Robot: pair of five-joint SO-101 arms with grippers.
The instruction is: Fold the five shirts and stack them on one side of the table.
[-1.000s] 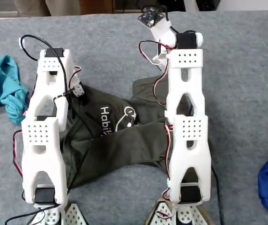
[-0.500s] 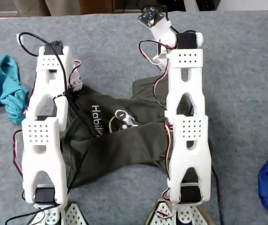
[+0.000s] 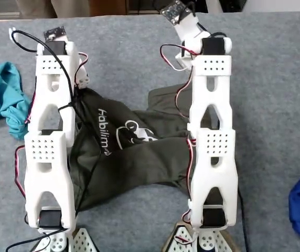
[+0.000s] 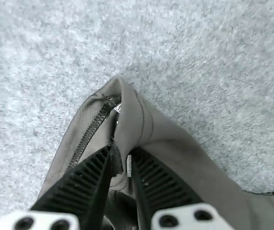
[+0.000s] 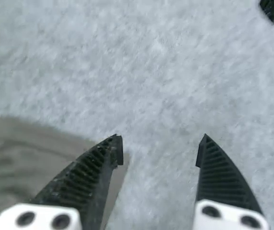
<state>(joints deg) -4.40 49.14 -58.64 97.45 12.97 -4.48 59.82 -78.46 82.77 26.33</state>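
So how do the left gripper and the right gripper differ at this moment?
The left gripper is shut, pinching a fold of the dark olive shirt; the right gripper is partly open and holds nothing. Fabric fills the left gripper's gap; the right gripper's gap shows the bare grey table cover, with the shirt's edge by one side. Both have black ribbed fingers and point down at the table.

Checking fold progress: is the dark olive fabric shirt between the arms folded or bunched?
Bunched: the dark olive shirt lies crumpled, one edge pinched by the left gripper.
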